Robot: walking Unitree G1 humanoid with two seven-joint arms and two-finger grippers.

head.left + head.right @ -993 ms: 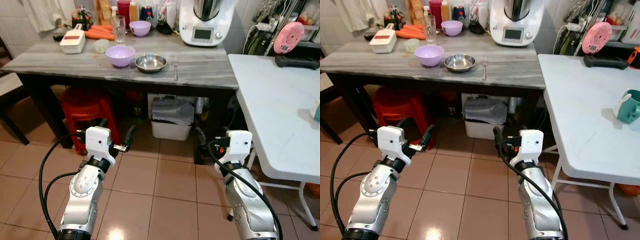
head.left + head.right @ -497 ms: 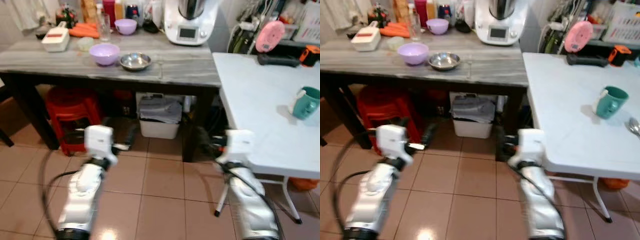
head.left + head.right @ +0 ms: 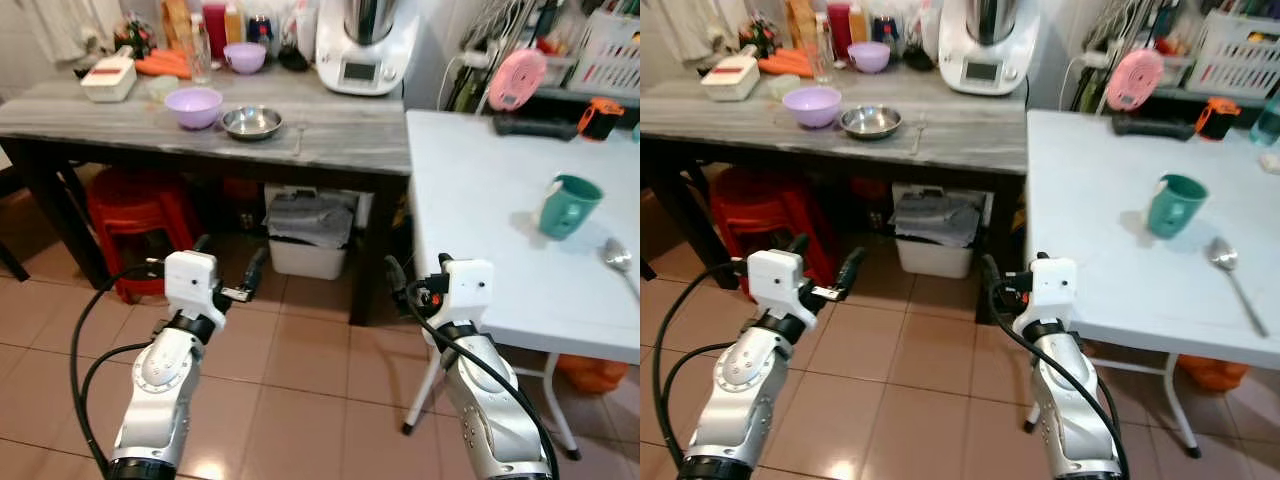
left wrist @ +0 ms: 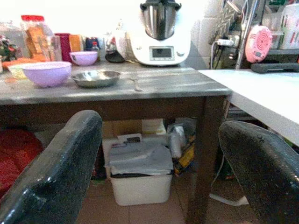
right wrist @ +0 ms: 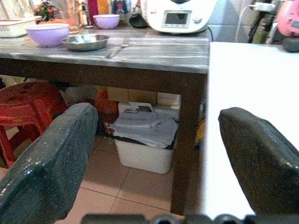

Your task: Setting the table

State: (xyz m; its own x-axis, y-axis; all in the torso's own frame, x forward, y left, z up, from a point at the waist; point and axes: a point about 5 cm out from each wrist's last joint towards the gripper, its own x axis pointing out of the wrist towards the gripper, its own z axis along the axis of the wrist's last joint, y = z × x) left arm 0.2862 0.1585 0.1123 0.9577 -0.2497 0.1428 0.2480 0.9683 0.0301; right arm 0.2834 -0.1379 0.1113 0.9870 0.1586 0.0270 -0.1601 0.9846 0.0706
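Left eye view: my left gripper (image 3: 228,268) and right gripper (image 3: 412,283) hang a little above table-top height, both spread apart w/ nothing between the fingers. White folding worktop (image 3: 480,190) on my right carries a teal ceramic mug (image 3: 566,206) near its middle and a long metal spoon (image 3: 620,265) toward the right edge. Spoon's long axis runs roughly front-to-back on the worktop, bowl at the far end, handle toward the near edge. Risk, as I judge it: right gripper sits just beside the worktop's near-left corner, so lowering that arm carelessly could knock the edge and shake the mug.

Right eye view: grey wood-grain worktop (image 3: 960,125) holds a lilac plastic bowl (image 3: 812,105), a round steel dish (image 3: 870,121) just beside it, and a metal fork (image 3: 917,120) next to that, tines away from me, handle toward the front edge. Fork lies flat and thin, so a pinch may slip.

Left wrist view: fingers wide, steel dish and fork ahead.

Right wrist view: fingers wide, nothing held.
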